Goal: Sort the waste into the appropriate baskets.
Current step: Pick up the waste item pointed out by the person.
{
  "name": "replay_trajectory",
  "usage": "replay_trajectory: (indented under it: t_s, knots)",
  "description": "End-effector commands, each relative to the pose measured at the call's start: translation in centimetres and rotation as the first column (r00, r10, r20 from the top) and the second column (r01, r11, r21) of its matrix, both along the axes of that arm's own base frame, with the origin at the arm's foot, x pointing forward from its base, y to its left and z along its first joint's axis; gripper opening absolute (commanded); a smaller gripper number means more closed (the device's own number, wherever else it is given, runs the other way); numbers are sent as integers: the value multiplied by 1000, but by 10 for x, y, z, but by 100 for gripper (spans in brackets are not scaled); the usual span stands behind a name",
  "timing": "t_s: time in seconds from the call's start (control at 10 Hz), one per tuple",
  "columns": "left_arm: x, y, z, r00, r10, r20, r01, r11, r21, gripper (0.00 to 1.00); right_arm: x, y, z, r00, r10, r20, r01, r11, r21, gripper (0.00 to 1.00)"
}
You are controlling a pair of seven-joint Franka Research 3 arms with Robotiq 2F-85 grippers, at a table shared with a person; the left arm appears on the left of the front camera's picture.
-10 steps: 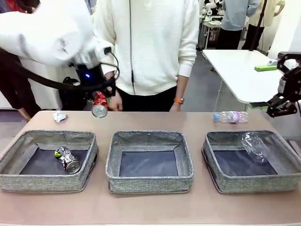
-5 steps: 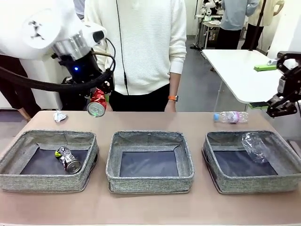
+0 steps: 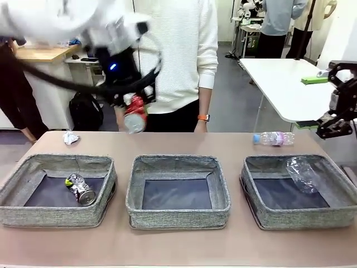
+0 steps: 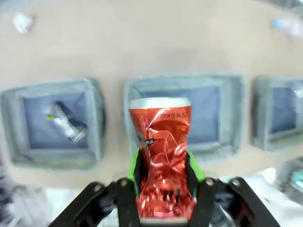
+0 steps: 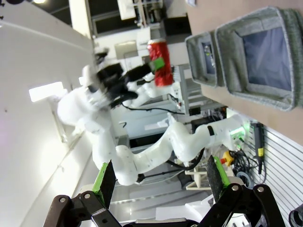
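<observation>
**A:** We hold the crushed red can [image 4: 162,142] by its crumpled half between the green pads of our left gripper [image 4: 163,166]. It hangs high over the desk [image 3: 178,142], nearer the middle basket [image 3: 177,215].

**B:** Then we should swing it over the left basket [image 3: 50,216], beside the crushed dark can [image 3: 80,188]. We lower past the rim before releasing. Our right gripper [image 5: 160,163] stands wide and empty.

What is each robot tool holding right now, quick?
Left tool: closed on the crushed red can.
Right tool: open, holding nothing.
</observation>
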State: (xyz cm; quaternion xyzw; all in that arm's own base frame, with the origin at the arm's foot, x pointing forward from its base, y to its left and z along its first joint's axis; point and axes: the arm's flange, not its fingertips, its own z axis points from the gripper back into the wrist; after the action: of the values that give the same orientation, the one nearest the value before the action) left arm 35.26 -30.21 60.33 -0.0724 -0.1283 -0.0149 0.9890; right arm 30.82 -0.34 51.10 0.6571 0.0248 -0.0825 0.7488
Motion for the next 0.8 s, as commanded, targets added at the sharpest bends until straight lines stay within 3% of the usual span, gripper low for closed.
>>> replay_trajectory:
  t_s: [0.0,0.3,0.7]
  knots:
    - [-7,-47,65,995,81,-58,-80,997,18,44,2,1,1,1000,-1,26,0,1000,24,100]
    - [-17,-82,123,1000,11,-9,-11,1000,20,44,2,1,1,1000,-1,26,0,1000,24,100]
    - [-6,-92,137,998,49,-25,-50,997,-52,44,2,1,1,1000,-1,26,0,1000,24,100]
